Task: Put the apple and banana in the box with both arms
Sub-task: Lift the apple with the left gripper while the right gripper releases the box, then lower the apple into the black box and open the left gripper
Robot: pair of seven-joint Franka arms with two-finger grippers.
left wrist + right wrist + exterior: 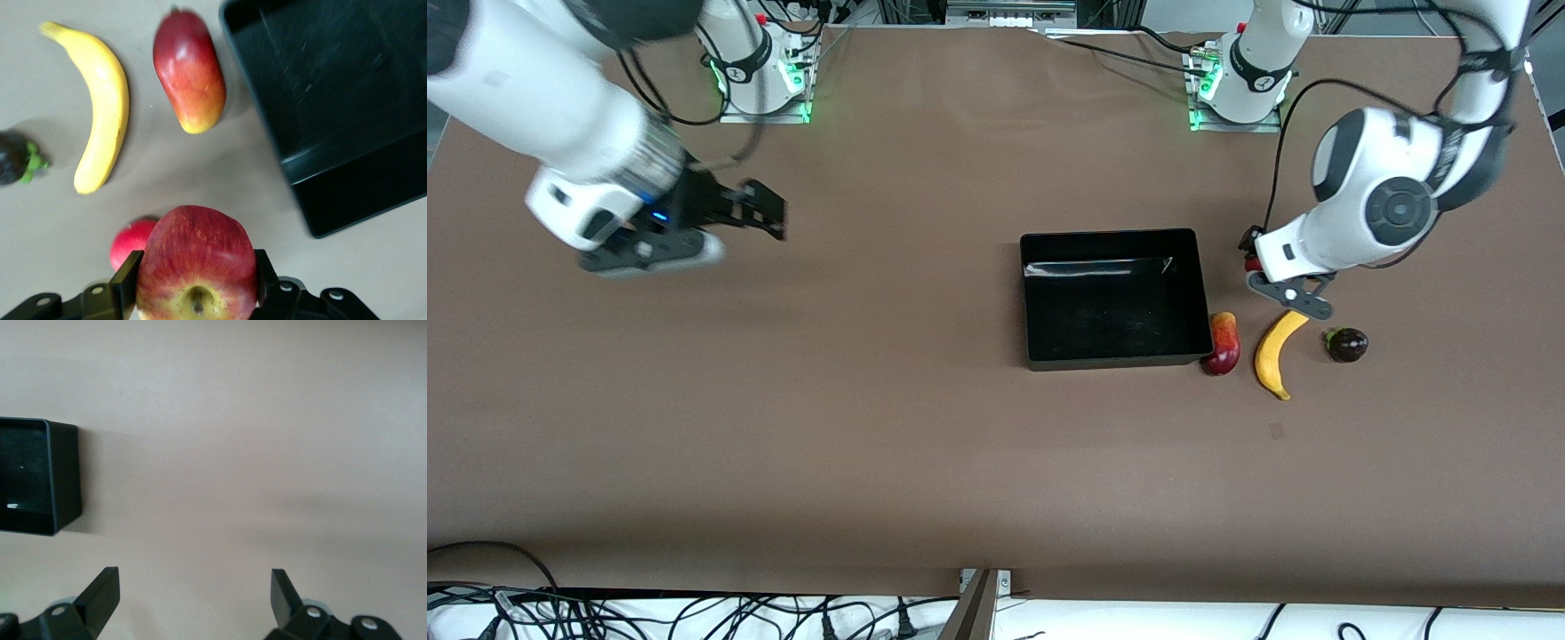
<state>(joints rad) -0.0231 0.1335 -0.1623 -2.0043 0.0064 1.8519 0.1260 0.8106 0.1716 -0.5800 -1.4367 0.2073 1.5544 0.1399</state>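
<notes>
My left gripper (1263, 267) is shut on the apple (197, 263), red with a yellowish dimpled top, and holds it above the table beside the box, toward the left arm's end. In the front view the hand hides most of the apple. The yellow banana (1278, 351) lies on the table nearer the front camera than that gripper; it also shows in the left wrist view (100, 107). The black box (1112, 236) stands empty mid-table and shows in the left wrist view (347, 167). My right gripper (769, 213) is open and empty over bare table toward the right arm's end (193, 590).
An elongated red-yellow fruit (1223, 343) lies near the box's wall, beside the banana. A dark purple fruit (1347, 344) lies past the banana toward the left arm's end. An evenly red round fruit (131, 241) sits on the table under the held apple. The box's corner shows in the right wrist view (67, 473).
</notes>
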